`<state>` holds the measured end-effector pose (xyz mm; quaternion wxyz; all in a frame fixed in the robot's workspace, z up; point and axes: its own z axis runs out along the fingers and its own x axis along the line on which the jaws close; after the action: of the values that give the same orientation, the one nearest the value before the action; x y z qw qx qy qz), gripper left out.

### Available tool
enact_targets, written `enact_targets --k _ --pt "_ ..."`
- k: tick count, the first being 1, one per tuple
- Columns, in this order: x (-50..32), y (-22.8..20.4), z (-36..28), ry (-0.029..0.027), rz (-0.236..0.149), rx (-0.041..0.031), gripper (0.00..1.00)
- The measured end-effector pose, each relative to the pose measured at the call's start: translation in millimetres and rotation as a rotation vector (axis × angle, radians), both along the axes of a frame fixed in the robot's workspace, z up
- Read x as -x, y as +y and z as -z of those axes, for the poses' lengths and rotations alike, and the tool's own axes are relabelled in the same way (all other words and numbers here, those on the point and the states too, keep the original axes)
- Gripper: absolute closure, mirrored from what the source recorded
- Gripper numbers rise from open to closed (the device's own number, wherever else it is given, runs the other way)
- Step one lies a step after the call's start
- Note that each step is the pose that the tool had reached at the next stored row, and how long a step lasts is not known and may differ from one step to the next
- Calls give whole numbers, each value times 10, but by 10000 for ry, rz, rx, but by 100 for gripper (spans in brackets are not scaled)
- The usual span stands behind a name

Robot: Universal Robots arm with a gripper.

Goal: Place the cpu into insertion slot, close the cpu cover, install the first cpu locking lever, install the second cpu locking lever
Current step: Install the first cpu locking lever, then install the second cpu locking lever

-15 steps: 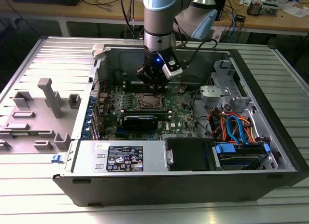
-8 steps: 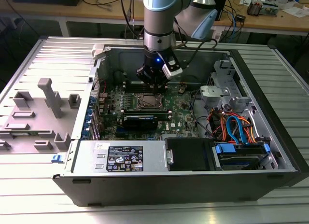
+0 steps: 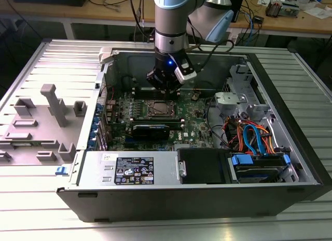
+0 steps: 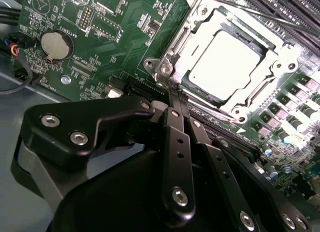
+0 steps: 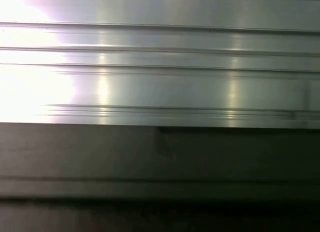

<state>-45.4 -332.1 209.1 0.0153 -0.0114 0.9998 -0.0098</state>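
So the black gripper (image 4: 172, 94) has its fingers (image 4: 176, 142) pinched together, holding nothing, tips right at the corner edge of the silver-brown square cpu cover (image 4: 270, 67). The silver-grey square cpu (image 4: 227, 62) sits in the dark-framed insertion slot (image 3: 158, 109), cover down over it, tight room beside memory slots.

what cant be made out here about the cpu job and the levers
- Gripper fingertips: in the second wrist view they converge at the edge of the cpu cover; contact can't be told.
- Locking levers: a thin rod crosses beside the cover, cut off by the picture's edge; latched or not is unclear.
- Cpu: in the exterior view, too small to judge seating; the gripper hangs by the socket's far edge.
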Motion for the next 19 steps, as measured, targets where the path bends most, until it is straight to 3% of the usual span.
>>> enact_targets --k 8,19 --pt "0 -34 0 -1 0 -1 89" --pt "3 -41 0 0 0 39 89"
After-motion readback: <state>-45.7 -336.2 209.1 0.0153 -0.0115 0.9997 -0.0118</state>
